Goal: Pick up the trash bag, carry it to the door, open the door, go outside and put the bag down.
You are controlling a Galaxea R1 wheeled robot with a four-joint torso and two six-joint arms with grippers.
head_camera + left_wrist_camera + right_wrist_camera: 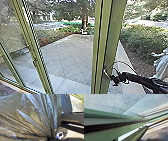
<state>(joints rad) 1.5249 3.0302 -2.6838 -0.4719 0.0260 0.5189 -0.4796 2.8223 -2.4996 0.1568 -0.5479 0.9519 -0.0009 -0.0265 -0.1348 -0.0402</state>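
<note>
The trash bag (36, 116), a thin, shiny, dark see-through plastic sack, spread out from the fingers of the left gripper (50, 139), which were clamped on its gathered neck. Its long, taut folds drew together to a tight point at those fingers and fanned widely away from them. Just beside the bag ran a straight, dark bar (73, 117) of the robot.

The right gripper (113, 77), small and black at the end of the black right arm (142, 81), was close to a broad, upright, green metal post (102, 45); whether its fingers were apart or together could not be told, nor whether it touched the post. Over the arm curved a thin, dark cable (126, 63). Behind the arm, on the side away from the gripper, was a pale, draped shape (162, 66), too blurred to identify.

Well apart from the right gripper, on the far side of the post, a narrower, slanting green metal frame (31, 45) bore a small, dark fitting (34, 61). Beyond both uprights extended grey, square-jointed paving (67, 57), with a brown tree trunk (84, 22) farther off and a rounded, leafy green shrub (142, 40) beyond the right gripper. Pale, parallel metal floor tracks (159, 122) met the foot of the post.
</note>
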